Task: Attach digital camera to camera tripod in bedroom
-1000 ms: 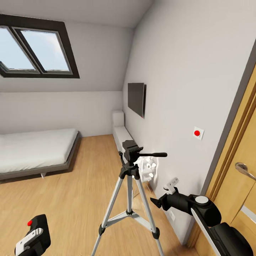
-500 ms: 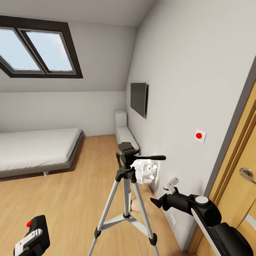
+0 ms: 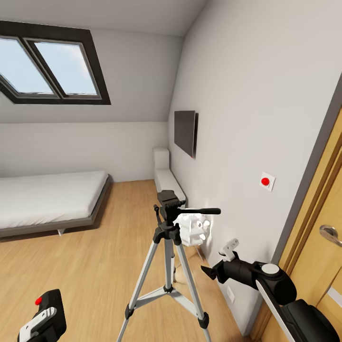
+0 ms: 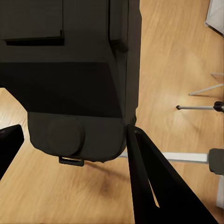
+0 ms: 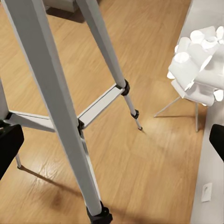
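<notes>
While the left hand (image 3: 40,320) is grasping the digital camera (image 4: 74,79) low beside the camera tripod (image 3: 167,228), the released right hand (image 3: 219,263) is waiting near it; next, I judge, is lifting the camera onto the tripod's head.

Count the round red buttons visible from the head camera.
2. One sits on top of the digital camera held low by the left gripper; the other is on the white wall plate beside the wooden door.
</notes>
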Motion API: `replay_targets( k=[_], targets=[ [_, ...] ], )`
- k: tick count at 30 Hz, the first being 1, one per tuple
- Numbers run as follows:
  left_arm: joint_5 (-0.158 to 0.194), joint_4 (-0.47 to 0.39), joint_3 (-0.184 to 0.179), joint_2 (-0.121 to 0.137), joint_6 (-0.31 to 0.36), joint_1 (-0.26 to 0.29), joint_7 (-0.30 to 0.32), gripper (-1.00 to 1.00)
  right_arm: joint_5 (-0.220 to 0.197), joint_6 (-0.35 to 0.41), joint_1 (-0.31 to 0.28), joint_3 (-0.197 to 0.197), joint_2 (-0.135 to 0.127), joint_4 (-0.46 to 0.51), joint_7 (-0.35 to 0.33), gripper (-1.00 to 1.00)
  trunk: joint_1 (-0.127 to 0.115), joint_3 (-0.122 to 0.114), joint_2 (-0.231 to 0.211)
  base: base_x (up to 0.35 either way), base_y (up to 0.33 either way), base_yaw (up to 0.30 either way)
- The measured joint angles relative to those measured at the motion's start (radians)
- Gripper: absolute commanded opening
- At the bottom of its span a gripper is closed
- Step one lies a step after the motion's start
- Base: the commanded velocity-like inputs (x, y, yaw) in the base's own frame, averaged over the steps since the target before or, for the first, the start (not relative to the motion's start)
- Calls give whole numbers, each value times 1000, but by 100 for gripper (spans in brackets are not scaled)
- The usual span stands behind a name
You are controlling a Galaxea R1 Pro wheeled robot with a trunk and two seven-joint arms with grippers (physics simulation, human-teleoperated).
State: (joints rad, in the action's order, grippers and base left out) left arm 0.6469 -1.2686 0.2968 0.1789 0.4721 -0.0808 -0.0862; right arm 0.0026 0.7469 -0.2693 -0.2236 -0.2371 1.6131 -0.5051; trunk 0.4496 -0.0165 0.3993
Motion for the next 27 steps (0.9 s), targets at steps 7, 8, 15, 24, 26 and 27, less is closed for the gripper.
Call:
replay_targets(
  k=[7,8,15,24,26,27],
  targets=[
    [-1,0,0,5,8,0,3,-100,0,-2,9,-11,-2,0,-26,100,0,0,0,0,0,0],
    [-1,0,0,5,9,0,3,-100,0,-4,13,-16,-4,0,-102,100,0,0,0,0,0,0],
    [0,1,0,6,9,0,2,-100,5,-14,18,-20,3,0,-177,100,0,0,0,0,0,0],
    [2,-5,-12,6,9,0,10,-100,4,-13,19,-41,3,0,-127,100,0,0,0,0,0,0],
    [1,-5,-13,6,10,1,10,-100,4,-13,19,-57,3,0,-127,100,0,0,0,0,0,0],
    [1,-5,-13,6,10,1,10,-100,4,-13,19,-57,3,0,-127,100,0,0,0,0,0,0]
  ],
)
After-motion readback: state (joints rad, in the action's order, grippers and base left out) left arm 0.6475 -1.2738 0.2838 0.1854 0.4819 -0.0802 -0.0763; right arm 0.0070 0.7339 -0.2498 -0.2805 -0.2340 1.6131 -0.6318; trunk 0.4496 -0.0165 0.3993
